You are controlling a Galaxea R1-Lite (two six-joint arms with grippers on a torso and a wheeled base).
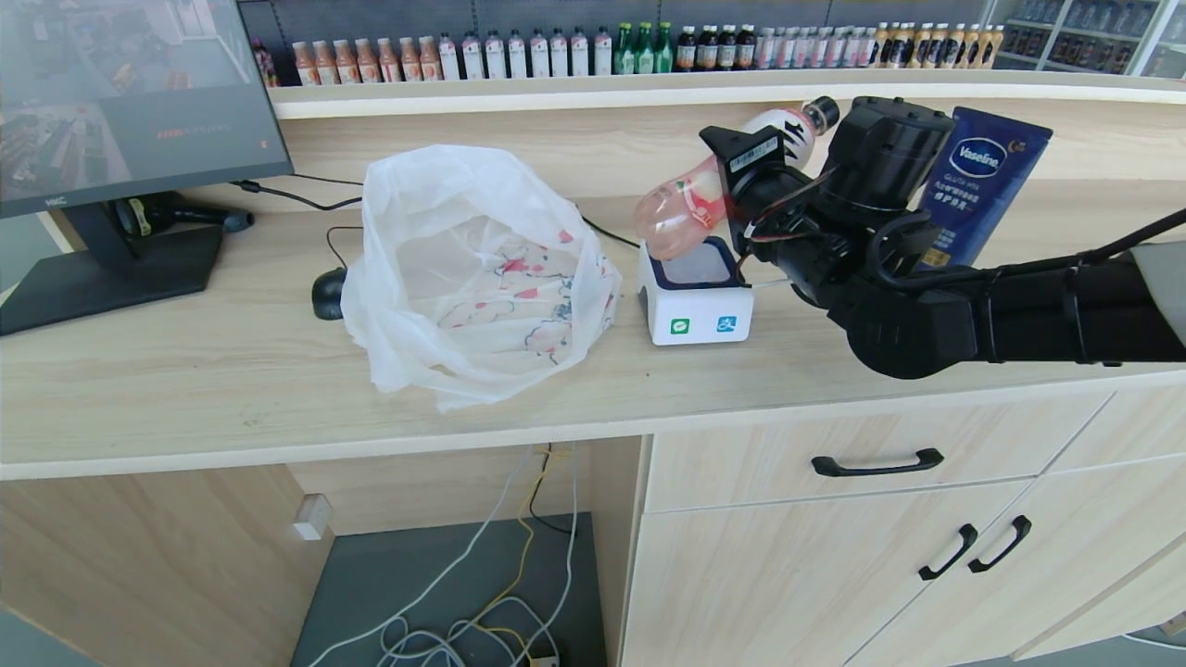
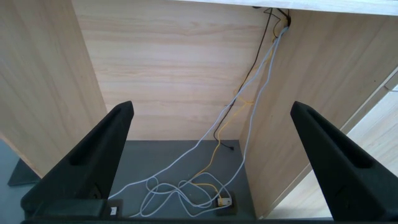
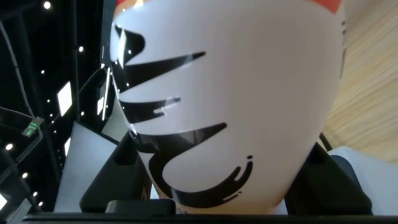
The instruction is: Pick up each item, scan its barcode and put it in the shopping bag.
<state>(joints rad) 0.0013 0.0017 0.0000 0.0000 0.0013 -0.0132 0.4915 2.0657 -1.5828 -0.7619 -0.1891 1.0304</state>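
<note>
The right gripper (image 3: pixel 227 171) was clamped on a pink drink bottle (image 1: pixel 686 208), with 1 finger on each side of its white, black-striped label. The bottle hung tilted, its pink base low over the glass top of the white barcode scanner box (image 1: pixel 700 301) and its dark cap pointing up and away toward the back wall of the counter (image 1: pixel 185 389). The white plastic shopping bag (image 1: pixel 473 269) sat open-mouthed on the counter just beside the scanner, on its left. A blue tube (image 1: pixel 982 185) stood upright against the back wall, behind the right arm. A black mouse (image 1: pixel 328 294) lay at the bag's left edge, with a monitor (image 1: pixel 130 93) farther left. The left gripper (image 2: pixel 212 112) hung below the counter with its 2 fingers spread wide and holding nothing, above loose cables (image 2: pixel 186 186) on the floor.
</note>
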